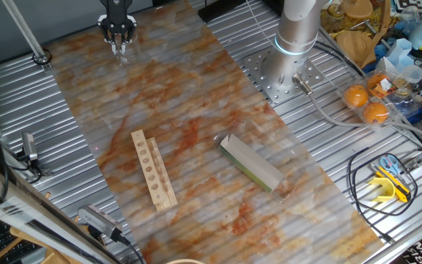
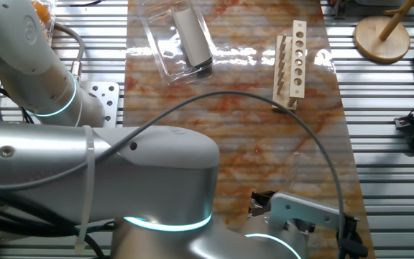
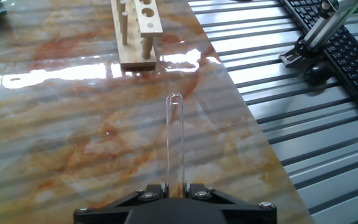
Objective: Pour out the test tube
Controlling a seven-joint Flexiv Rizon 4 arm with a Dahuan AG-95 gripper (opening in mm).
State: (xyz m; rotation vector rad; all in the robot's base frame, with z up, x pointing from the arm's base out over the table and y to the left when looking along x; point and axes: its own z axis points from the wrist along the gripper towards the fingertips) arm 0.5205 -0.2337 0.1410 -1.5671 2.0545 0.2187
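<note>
In the hand view a clear glass test tube (image 3: 175,140) sticks straight out from my gripper (image 3: 176,190), which is shut on its lower end. Its rounded tip points toward the wooden rack (image 3: 137,28) ahead. I see no liquid in the tube. One fixed view shows the gripper (image 1: 117,45) at the table's far left corner, fingers down over the marbled surface, well away from the rack (image 1: 152,170). In the other fixed view the arm only partly hides the gripper; the rack (image 2: 293,61) lies at the top right.
A clear plastic container (image 1: 266,158) holding a grey-green box (image 1: 249,163) lies right of the rack. Oranges (image 1: 365,103) and clutter sit at the right edge. A keyboard (image 3: 353,56) and a clamp lie beyond the mat's right side. A wooden stand (image 2: 383,36) is at the corner.
</note>
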